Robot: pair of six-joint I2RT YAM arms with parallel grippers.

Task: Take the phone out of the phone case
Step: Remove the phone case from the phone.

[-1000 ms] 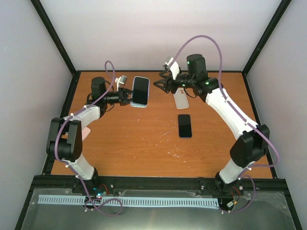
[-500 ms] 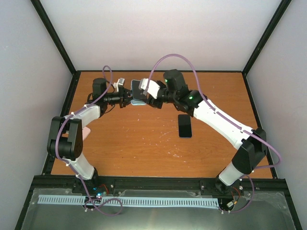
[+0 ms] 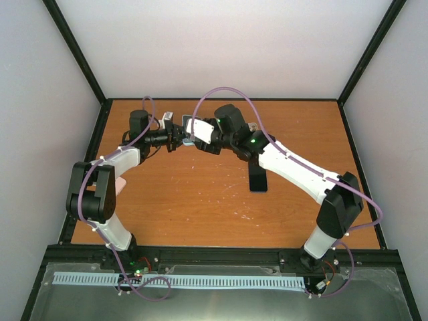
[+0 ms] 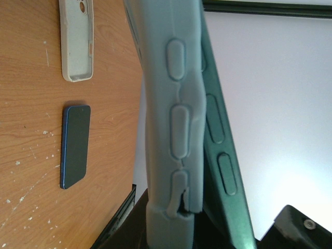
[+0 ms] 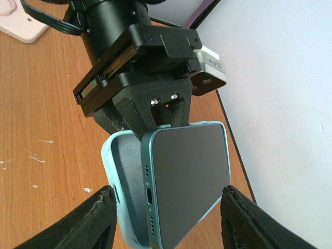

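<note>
My left gripper (image 3: 178, 138) is shut on a long side of a light blue phone case (image 5: 120, 179) and holds it above the table's far left. The dark-screened phone (image 5: 189, 174) with a teal rim has peeled partly out of the case, its bottom end standing free. In the left wrist view the case (image 4: 171, 104) fills the middle, with the phone's edge (image 4: 220, 140) beside it. My right gripper (image 5: 171, 225) is open, one finger on each side of the phone and case, with a small gap on both sides. In the top view, my right gripper (image 3: 198, 136) hides most of the phone.
A black phone (image 3: 258, 181) lies flat mid-table, partly under my right arm, and shows as a black phone (image 4: 75, 146) in the left wrist view. A white empty case (image 4: 77, 41) lies beyond it. A pink object (image 3: 120, 184) sits by my left arm.
My right arm has swung left from the far middle of the table to the phone held by my left gripper, its jaws narrowing a little. The left gripper has stayed shut in place.
</note>
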